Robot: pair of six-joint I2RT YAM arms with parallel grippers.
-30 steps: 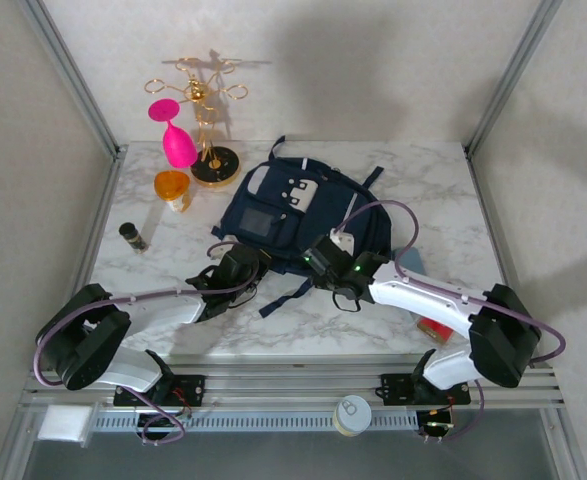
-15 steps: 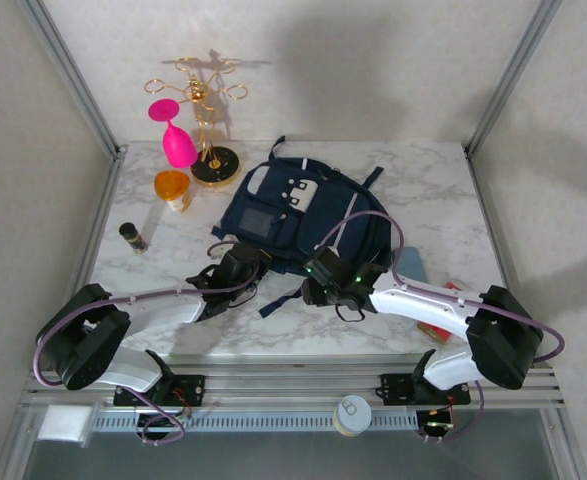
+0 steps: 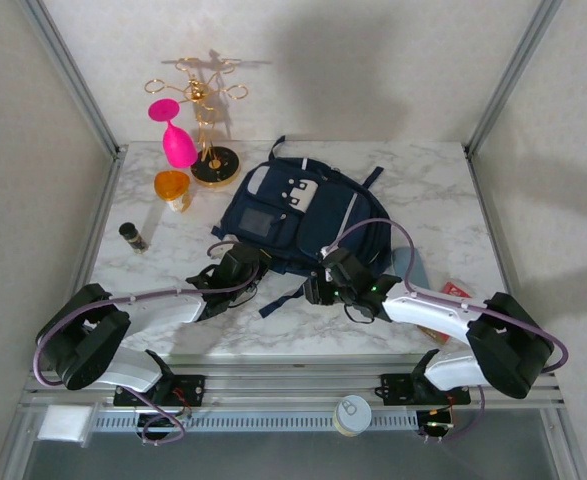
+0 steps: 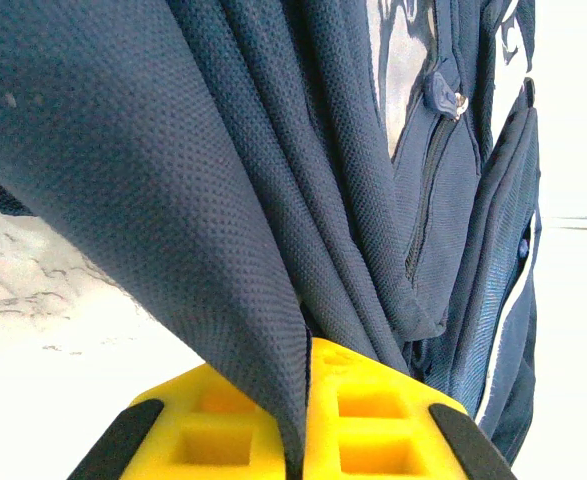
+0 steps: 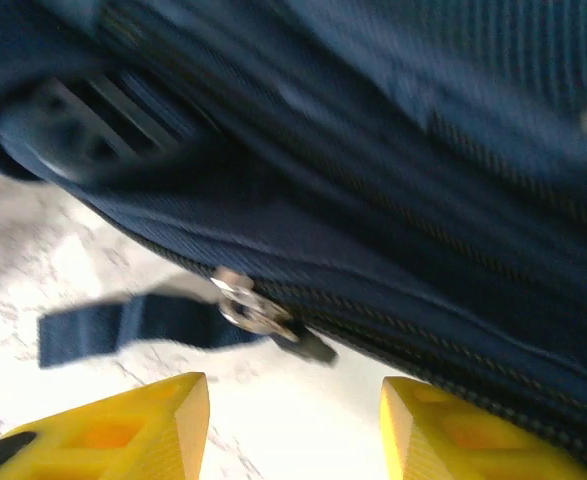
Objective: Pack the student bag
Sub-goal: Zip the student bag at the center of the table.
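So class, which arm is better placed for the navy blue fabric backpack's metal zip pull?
Right, probably: the right end effector, open, faces the zip pull; the left end effector clamps the backpack.

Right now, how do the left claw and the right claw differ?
The left claw is shut, pinching a fabric fold of the student bag; the right claw is open, holding nothing. The left claw is at the bag's near-left corner; the right claw faces the zipper pull further right. Both have yellow fingers and sit close to the bag.

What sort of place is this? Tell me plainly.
Probably a robotics lab test cell: a marble-look table fenced by aluminium rails, with staged props like the student bag and a pink glass.
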